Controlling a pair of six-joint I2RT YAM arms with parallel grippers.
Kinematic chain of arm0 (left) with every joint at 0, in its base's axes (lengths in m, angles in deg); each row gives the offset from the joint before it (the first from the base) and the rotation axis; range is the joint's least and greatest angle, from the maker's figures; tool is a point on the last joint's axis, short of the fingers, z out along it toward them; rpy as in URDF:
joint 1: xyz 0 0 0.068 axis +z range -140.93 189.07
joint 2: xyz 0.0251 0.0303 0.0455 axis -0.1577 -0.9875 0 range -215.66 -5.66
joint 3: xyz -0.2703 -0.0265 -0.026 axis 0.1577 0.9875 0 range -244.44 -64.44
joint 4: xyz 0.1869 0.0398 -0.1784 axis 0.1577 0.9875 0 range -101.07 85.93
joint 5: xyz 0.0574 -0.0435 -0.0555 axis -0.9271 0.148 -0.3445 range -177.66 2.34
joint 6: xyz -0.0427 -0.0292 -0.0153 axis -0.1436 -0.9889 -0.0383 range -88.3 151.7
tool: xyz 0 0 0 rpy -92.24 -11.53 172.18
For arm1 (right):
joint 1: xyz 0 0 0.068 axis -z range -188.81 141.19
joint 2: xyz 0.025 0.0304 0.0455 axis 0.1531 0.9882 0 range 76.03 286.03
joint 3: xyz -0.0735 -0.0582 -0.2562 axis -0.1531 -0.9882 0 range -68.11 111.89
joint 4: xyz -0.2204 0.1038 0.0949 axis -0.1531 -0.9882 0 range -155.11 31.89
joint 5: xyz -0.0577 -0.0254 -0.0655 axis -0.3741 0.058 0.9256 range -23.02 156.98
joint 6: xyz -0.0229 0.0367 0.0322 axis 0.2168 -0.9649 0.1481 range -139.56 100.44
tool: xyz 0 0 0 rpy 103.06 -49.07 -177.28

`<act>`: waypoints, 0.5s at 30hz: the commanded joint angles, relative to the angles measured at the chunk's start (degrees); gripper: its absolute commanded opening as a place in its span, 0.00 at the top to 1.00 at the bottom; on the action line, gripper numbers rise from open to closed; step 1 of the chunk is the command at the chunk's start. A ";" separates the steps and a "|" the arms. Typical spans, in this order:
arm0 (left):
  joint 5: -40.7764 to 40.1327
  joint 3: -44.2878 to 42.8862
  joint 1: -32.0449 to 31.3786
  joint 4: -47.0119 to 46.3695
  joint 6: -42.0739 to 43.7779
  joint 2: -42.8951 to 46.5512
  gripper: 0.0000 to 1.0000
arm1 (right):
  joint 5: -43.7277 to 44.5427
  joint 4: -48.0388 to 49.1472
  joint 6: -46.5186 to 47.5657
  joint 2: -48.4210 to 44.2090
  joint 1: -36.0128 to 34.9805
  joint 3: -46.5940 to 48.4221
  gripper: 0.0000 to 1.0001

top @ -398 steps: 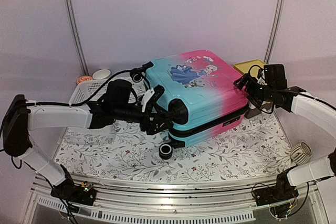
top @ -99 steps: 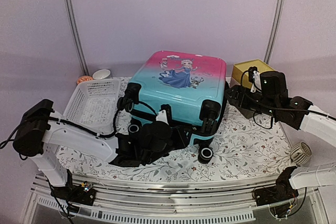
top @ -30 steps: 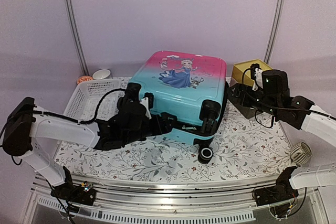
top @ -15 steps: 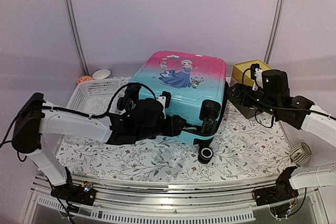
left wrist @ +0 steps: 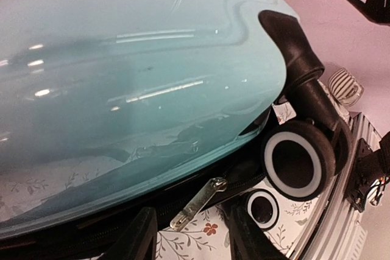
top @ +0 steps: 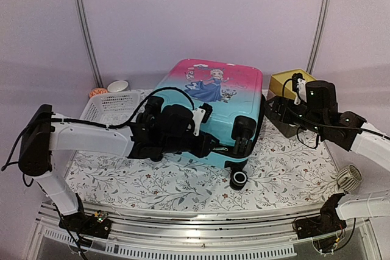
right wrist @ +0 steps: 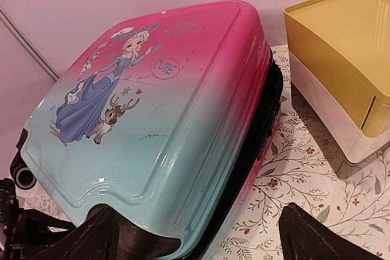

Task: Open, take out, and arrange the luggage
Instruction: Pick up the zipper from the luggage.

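The left gripper [left wrist: 194,218] stands partway open at the black zipper band of the luggage [top: 213,98]. Its fingers [left wrist: 140,238] flank the metal zipper pull [left wrist: 201,198] with a gap on each side and pinch nothing. A caster wheel [left wrist: 295,162] sits just right of them.

The right gripper [right wrist: 198,226] is spread wide and holds nothing. The suitcase's pink end lies ahead of its fingers, and the yellow-topped drawer box [right wrist: 341,47] is ahead to their right. Whether its left finger [right wrist: 119,235] touches the shell cannot be told.

The suitcase lies flat, print up, on the floral cloth [top: 183,181].
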 commanded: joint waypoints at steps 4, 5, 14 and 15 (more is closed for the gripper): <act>4.14 -1.41 1.39 2.68 4.19 -1.35 0.57 | -0.02 0.41 0.48 -1.46 -0.31 0.12 0.07; 4.62 -1.45 1.55 2.73 4.58 -1.45 0.57 | -0.09 0.42 0.53 -1.38 -0.31 0.11 0.07; 11.06 -3.14 4.70 5.01 6.29 -3.06 0.58 | -0.39 0.34 0.57 -1.11 -0.31 0.46 0.07; 11.17 -3.50 4.88 5.51 6.42 -3.34 0.59 | -0.38 0.26 0.56 -1.11 -0.31 0.46 0.07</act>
